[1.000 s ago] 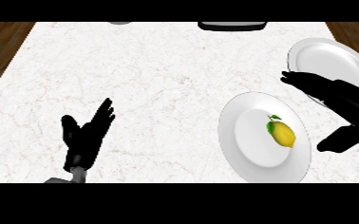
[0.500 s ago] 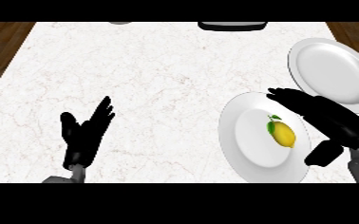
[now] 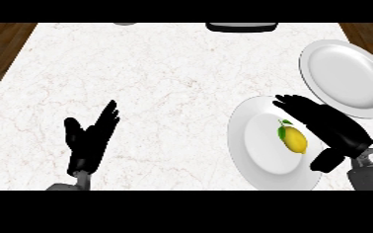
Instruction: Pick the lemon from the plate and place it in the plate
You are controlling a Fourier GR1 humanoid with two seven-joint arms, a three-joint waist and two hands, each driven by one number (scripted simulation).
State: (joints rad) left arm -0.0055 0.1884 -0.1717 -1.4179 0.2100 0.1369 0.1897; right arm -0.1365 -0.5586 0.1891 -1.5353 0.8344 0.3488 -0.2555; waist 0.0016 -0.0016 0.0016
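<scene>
A kitchen: a white marble counter (image 3: 175,79) with wood floor beyond it, two white plates beside the right hand (image 3: 324,126), a lemon (image 3: 294,139) lying just under it.

One view only: head cam, set above the counter (image 3: 160,89), aimed steeply down. The marble top is seen from fairly near, filling most of the frame; wood floor is caught at upper left and upper right corners. Forearms enter from the lower edge, at lower left and lower right. No 2nd view is given, so no overlap.
</scene>
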